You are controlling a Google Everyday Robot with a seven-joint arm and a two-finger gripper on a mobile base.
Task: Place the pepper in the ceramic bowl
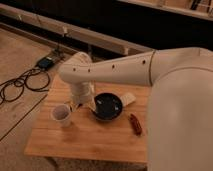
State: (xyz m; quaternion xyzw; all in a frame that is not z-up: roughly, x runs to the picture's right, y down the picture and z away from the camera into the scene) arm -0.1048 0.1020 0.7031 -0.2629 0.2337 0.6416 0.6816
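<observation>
The ceramic bowl, round, dark and glossy, sits in the middle of the wooden table. A small elongated reddish-brown pepper lies on the table just right of the bowl, apart from it. My gripper hangs below the white arm's wrist, well above the table between the white cup and the bowl's left rim. It is far from the pepper, with the bowl between them. Most of the gripper is in view.
A white cup stands upright at the table's left. A pale flat object lies by the bowl's back right rim. My large white arm spans the right side. Cables and a dark box lie on the floor to the left.
</observation>
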